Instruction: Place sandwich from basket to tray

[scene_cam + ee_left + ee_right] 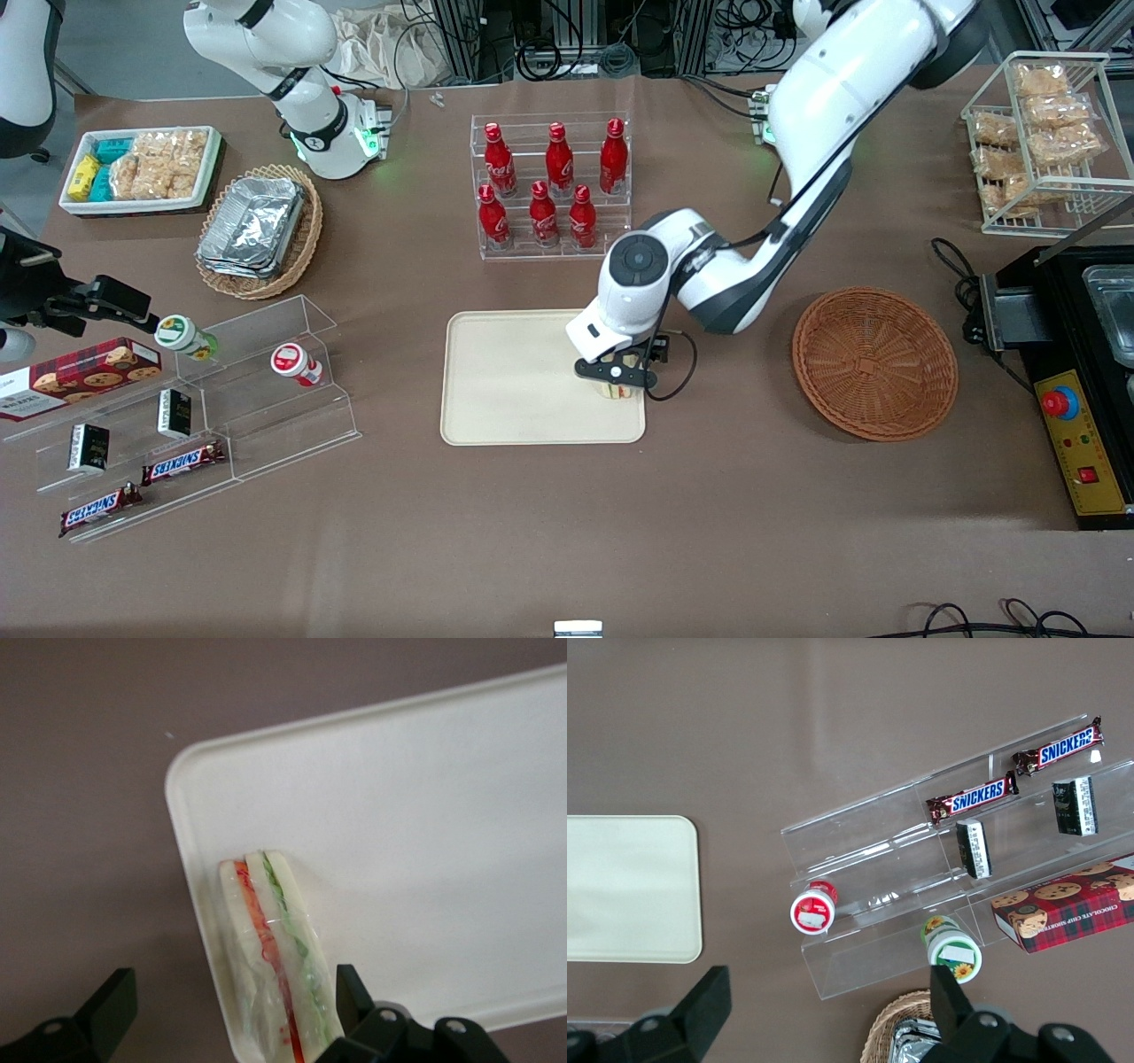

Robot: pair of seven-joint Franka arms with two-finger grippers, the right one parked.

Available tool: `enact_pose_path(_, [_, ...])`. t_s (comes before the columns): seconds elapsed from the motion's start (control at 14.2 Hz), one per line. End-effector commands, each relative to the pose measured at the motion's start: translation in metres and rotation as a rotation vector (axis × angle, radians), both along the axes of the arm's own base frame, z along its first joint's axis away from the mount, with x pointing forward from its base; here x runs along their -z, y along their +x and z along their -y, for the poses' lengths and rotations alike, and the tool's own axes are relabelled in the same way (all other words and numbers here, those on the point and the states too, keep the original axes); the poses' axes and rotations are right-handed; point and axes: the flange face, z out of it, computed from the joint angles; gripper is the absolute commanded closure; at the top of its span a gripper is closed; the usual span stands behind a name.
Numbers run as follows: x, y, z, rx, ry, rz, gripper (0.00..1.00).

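The sandwich (621, 390) lies on the cream tray (505, 390), close to the tray's edge toward the working arm's end. In the left wrist view the sandwich (270, 948) stands on edge, with its red and green layers showing through the clear wrap, beside the tray's rim (190, 868). My left gripper (617, 376) hangs just over it, open. One finger (353, 992) is beside the sandwich and the other finger (113, 1001) is well apart from it, over the brown table. The reddish-brown basket (874, 361) stands empty toward the working arm's end.
A clear rack of red bottles (551, 182) stands farther from the front camera than the tray. A tan basket with foil containers (259, 229), a white snack bin (140, 168) and an acrylic shelf of snacks (190, 416) lie toward the parked arm's end. A wire rack (1045, 133) and a black appliance (1076, 354) stand past the basket.
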Motion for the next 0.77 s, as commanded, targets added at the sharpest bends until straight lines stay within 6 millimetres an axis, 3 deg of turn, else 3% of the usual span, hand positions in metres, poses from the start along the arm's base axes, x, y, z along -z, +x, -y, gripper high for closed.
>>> enact_pose_path(0.0, [-0.080,-0.015,-0.016,-0.052,0.035,0.027,0.00])
enact_pose_path(0.21, [-0.133,-0.006,-0.065,-0.159,0.048,-0.010,0.00])
enact_pose_path(0.42, [-0.170,0.015,-0.118,-0.273,0.028,-0.018,0.00])
enact_pose_path(0.7, [-0.198,0.019,-0.158,-0.347,0.058,-0.060,0.00])
